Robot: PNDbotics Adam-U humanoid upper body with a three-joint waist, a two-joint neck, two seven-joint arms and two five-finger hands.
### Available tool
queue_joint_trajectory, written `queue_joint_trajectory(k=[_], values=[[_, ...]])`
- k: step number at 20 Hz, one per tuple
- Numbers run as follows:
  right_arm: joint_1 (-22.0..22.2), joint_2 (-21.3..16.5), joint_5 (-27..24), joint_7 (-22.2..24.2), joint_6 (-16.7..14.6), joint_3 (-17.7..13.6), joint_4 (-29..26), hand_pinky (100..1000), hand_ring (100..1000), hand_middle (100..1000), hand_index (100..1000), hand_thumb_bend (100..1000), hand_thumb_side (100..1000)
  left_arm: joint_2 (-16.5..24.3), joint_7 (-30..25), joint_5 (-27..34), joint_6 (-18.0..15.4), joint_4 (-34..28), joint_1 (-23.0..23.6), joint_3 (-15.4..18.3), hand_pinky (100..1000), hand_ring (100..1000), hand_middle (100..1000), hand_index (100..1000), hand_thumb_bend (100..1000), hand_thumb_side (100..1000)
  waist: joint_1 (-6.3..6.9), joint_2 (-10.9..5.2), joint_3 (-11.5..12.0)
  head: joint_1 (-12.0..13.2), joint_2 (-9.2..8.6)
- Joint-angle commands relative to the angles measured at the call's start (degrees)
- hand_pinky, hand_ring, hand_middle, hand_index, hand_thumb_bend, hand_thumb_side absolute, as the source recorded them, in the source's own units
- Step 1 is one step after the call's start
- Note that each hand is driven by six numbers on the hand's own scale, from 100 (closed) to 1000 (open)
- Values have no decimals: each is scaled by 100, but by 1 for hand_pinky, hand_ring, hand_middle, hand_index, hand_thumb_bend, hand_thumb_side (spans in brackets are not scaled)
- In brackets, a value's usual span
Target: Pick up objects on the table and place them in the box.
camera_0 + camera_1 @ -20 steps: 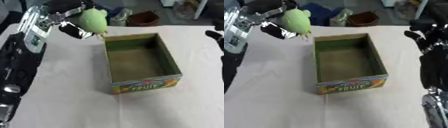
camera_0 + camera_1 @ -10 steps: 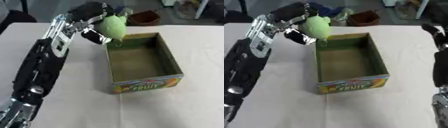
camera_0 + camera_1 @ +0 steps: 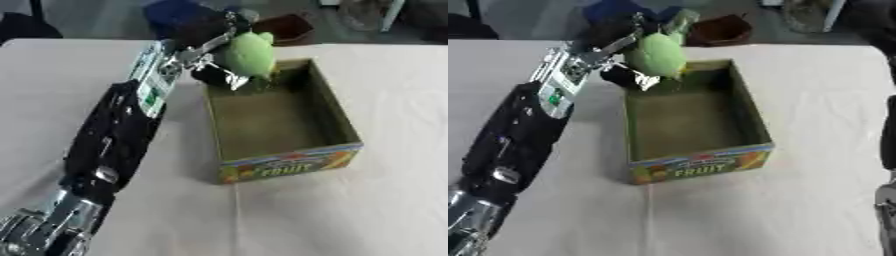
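A light green rounded object [image 3: 248,52] hangs in my left hand [image 3: 206,36], whose fingers are curled round it, over the far left corner of the box. The box [image 3: 337,117] is an open cardboard carton with a green inside and a colourful "FRUIT" label [image 3: 702,168] on its front wall; its floor looks bare. My left arm [image 3: 118,130] stretches in from the lower left. Only a dark strip of my right arm [image 3: 888,145] shows at the right edge of the right eye view; the right hand itself is partly out of sight.
The box stands on a pale tablecloth [image 3: 367,215]. Beyond the far table edge sit a brown container [image 3: 293,27], a blue thing [image 3: 179,10] and a clear vessel [image 3: 807,15].
My left hand has carried the green object rightwards from beside the box to above its far left corner. The camera has also shifted, and the right hand has partly left the picture.
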Motion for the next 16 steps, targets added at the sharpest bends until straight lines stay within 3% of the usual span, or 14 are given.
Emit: queue_joint_trajectory(k=[1,7,11,13,14,16], values=[[-148,4,-112,128,-48,76,-116,760,826,591,891,100,980,-18,82,-269,-120,114,-156,82,521,543,488,662,100,278,-29,-86,-52,105,-5],[-239,71,-207,349,-15,171,-116,761,826,591,892,100,981,-90,234,-870,-449,346,-79,-3,526,562,513,674,100,270,-17,-67,-102,108,52],[-222,73,-221,370,21,166,-116,762,828,590,894,100,977,-79,11,-1547,-743,496,-22,-122,580,655,635,783,100,230,6,-71,-59,70,101],[-209,82,-218,374,39,168,-116,762,829,590,895,100,976,-81,-235,-1927,-894,546,-14,-148,611,702,693,841,100,161,8,-72,-61,67,112],[-204,88,-215,380,46,170,-116,763,829,590,895,100,976,-89,-301,-2051,-980,548,-15,-137,612,703,695,845,119,166,7,-72,-63,67,111],[-180,107,-204,390,65,169,-116,764,830,588,898,100,974,-89,-322,-2215,-1159,513,-37,-120,651,742,744,902,314,306,-3,-68,-70,62,97]])
